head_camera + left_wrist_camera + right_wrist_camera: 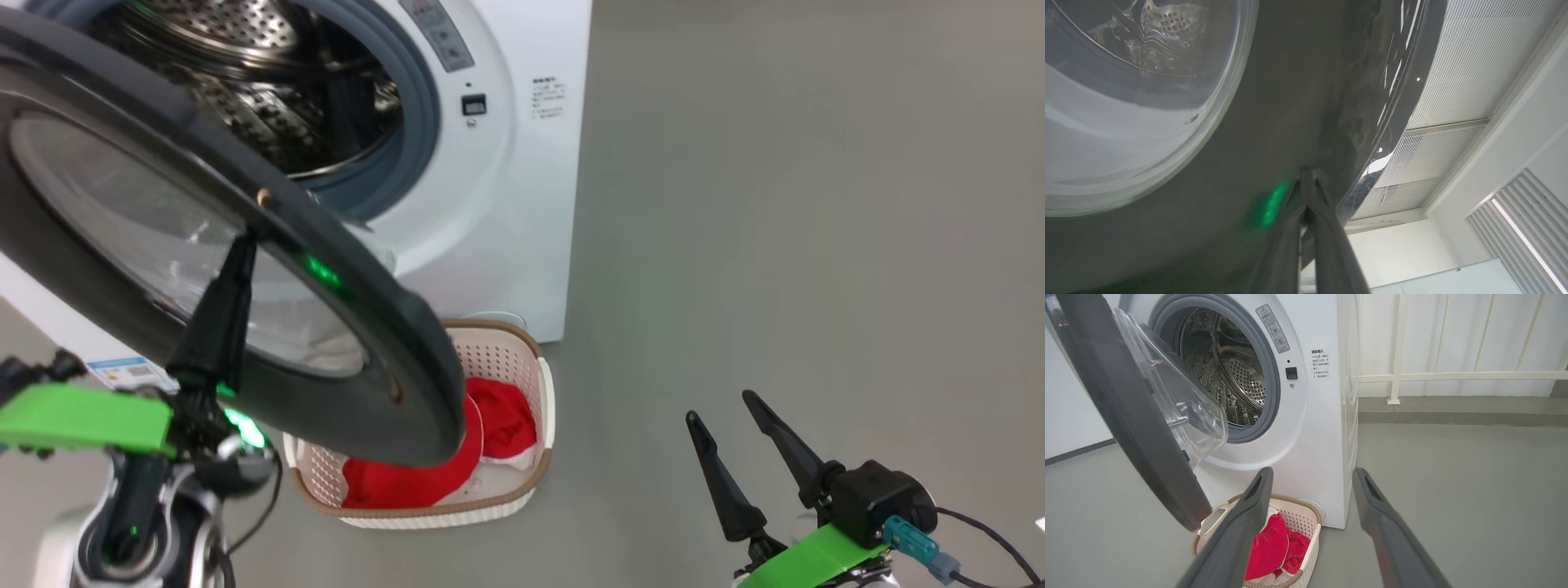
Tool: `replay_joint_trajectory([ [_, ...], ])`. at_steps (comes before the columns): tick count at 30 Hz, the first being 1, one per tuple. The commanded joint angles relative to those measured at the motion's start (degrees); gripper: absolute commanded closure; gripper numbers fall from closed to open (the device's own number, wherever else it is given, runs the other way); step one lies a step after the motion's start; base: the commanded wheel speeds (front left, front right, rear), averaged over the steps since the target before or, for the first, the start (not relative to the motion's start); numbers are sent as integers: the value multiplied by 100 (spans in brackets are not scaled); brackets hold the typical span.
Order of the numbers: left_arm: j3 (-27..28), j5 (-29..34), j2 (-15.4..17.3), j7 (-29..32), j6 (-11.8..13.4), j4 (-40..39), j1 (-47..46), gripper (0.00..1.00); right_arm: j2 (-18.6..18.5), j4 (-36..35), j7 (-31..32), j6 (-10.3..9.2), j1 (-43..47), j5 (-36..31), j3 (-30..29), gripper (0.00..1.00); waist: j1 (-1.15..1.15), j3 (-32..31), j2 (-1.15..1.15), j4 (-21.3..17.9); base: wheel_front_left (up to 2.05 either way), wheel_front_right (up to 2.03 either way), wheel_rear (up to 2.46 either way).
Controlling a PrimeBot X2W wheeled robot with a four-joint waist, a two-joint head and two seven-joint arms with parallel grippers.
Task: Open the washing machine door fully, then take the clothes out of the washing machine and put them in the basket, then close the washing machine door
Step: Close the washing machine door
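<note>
**Once emptied, set for closing**

Caught with left gripper point(243, 245) pressed together into one narrow tip, pinching nothing, touching the outer face of the door point(384, 367) on the black rim point(282, 238) just beside the glass point(122, 212). Looks placed there for a push, not a grasp: needs only one firm point of contact to swing shut. Hangs part-open off the washing machine point(506, 204), angled out above one end of the basket point(535, 482). Holds right gripper point(720, 407) spread wide and empty, low and well apart to the right above bare floor point(816, 245), probably to leave the swing path free. Shows clothes point(506, 416) heaped red and white in the basket, on the floor just before the machine's front corner; shows only bare steel in the visible part of the drum point(245, 106). Judged from that: unloading done, closing in hand. As for the door: wide glossy dark rim catching a green glow point(322, 273) near the point of contact, clear glass bowl bulging inward toward the drum, seen edge-on from the right wrist as a deep transparent dome.
</note>
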Motion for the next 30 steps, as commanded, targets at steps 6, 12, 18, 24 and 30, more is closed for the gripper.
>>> replay_joint_trajectory([
  [6, 127, -22, 71, -273, -191, 373, -871, 100, -27, -189, -37, 28, -377, -57, 132, 0, 0, 365, 0, -214, 0, 0, 0],
  [12, 108, 37, 71, -499, -321, 820, -1439, 100, -35, -186, -37, 28, -457, -78, 149, 0, 0, 533, 0, -313, 0, 0, 0],
  [18, 77, 150, 105, -592, -421, 1183, -1819, 100, -48, -197, -37, 28, -551, -87, 178, 0, 0, 686, 0, -417, 0, 0, 0],
  [24, 72, 252, 177, -635, -596, 1598, -2216, 100, -82, -214, -37, 28, -606, -95, 194, 0, 0, 811, 0, -505, 0, 0, 0],
  [30, 44, 338, 182, -719, -820, 2036, -2541, 100, -109, -187, -37, 28, -611, -107, 205, 0, 0, 831, 0, -524, 0, 0, 0],
])
